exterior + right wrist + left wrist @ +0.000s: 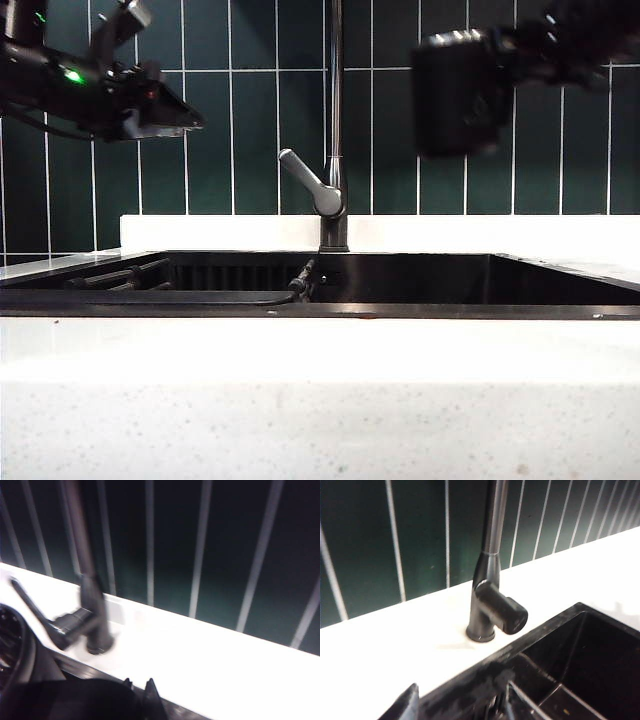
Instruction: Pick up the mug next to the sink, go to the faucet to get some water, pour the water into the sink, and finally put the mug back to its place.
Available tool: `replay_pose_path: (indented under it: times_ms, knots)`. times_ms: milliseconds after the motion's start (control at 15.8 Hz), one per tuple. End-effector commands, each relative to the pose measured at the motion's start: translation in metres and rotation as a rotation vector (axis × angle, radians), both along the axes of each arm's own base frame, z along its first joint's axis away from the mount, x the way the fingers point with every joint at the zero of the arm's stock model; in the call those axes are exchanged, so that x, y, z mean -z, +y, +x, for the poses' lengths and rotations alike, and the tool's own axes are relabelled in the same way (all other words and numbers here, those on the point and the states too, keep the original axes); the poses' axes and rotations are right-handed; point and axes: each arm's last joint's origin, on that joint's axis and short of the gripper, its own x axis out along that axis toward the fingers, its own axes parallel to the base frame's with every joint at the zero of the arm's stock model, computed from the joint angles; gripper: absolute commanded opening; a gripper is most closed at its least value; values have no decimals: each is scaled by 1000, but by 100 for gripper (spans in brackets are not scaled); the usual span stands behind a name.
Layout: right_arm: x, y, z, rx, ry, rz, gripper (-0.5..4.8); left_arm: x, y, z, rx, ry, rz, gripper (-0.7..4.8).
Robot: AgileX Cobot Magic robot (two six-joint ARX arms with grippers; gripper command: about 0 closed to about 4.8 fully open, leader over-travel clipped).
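While the tall slim dark-metal faucet stands dead centre behind the wide black rectangular sink, its grey angled lever sticks out toward 10 o'clock from the pipe. Up at about 1 o'clock from the faucet, the matte black cylindrical mug hangs in the air in front of the dark green tiled wall, blurry, with its silver rim just visible along the top. The right gripper comes in from the upper right corner, jaws clamped shut on the mug. Over at 10 o'clock, well apart from the faucet, the left gripper hovers high with nothing in it, jaws partly open as far as I can tell. Dark rack bars sit in the left part of the basin, and the white speckled countertop runs along the front.
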Motion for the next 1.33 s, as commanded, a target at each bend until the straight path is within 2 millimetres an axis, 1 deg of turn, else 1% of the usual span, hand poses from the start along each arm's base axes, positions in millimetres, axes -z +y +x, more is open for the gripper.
replay_pose_path:
  times_ms: [63,253,443,569,696,759,886,1075,1328]
  knots:
    - [-18,7,1,-30,35,2,8,-2,-5,16,55,-12,-8,215]
    - [-28,14,3,-57,67,25,8,4,-10,40,97,-7,-10,216]
    - [-29,24,7,-84,94,76,8,11,-17,64,170,-5,-14,220]
    - [-28,34,13,-110,117,84,8,12,-23,80,221,-20,-17,261]
    - [-27,44,19,-143,142,93,8,10,-29,97,256,-44,-19,264]
    - [-27,51,22,-164,155,94,8,9,-33,105,283,-54,-25,282]
    - [-31,61,25,-189,159,92,8,10,-40,118,336,-47,-49,283]
    - [-38,67,27,-201,153,108,8,11,-51,136,425,-49,-71,283]
    - [-42,67,29,-201,155,116,8,15,-58,138,474,-51,-68,283]
